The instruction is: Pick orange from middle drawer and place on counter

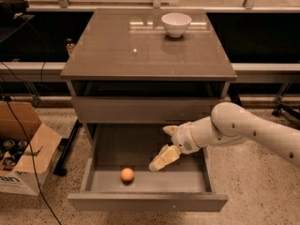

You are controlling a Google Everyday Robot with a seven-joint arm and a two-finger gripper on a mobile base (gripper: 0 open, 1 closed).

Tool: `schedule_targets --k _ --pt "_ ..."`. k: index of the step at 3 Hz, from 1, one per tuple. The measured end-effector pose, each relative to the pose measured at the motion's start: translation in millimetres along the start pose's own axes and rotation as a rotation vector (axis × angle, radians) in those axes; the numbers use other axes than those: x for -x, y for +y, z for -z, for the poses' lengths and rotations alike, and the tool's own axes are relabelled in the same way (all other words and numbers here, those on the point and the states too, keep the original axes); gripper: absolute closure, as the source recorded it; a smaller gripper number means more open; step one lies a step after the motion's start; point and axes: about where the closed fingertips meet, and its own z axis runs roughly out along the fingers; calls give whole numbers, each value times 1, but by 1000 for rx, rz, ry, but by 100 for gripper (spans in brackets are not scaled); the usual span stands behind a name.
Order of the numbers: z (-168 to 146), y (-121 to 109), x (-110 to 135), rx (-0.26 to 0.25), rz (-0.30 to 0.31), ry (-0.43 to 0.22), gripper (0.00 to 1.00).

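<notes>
Orange (127, 175), small, smooth and round, was seen on the matte grey floor of the open middle drawer (145, 201), near its front wall. Just behind it, to the viewer's right, the tool (161, 149) was held spread, its pale fingers angled down toward the fruit. Beyond, the glossy table (117, 50) was topped by a white bowl (176, 24).

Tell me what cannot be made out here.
Camera view:
Arm: cut off by the right edge, base unseen.
Drawer: its rear is hidden under the drawer front above.
Tool, open in the drawer right of the orange: whether it touches the drawer is unclear.
Box: cut off by the left edge.
</notes>
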Motion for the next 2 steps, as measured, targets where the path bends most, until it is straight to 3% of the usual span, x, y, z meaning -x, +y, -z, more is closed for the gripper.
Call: schedule_targets --k 2 --pt "-54 -2 -61 -4 -30 54 0"
